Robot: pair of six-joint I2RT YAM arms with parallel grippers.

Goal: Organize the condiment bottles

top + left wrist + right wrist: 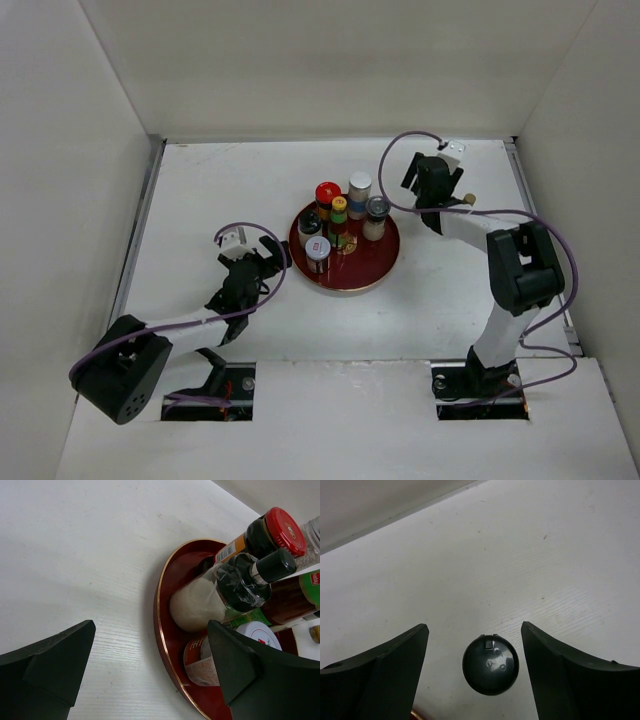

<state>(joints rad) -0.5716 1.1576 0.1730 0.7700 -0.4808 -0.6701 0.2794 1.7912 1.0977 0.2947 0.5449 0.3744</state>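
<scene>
Right wrist view: a black cap is framed, untouched, by the released right pincer; the left pincer is held released beside the tray of bottles.

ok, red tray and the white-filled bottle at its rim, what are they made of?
Red tray: lacquered wood or plastic, can't tell which; glossy reflections, thin gold rim. White-filled bottle: clear glass or plastic, contents show through; black cap looks plastic, under crinkled clear film.
</scene>
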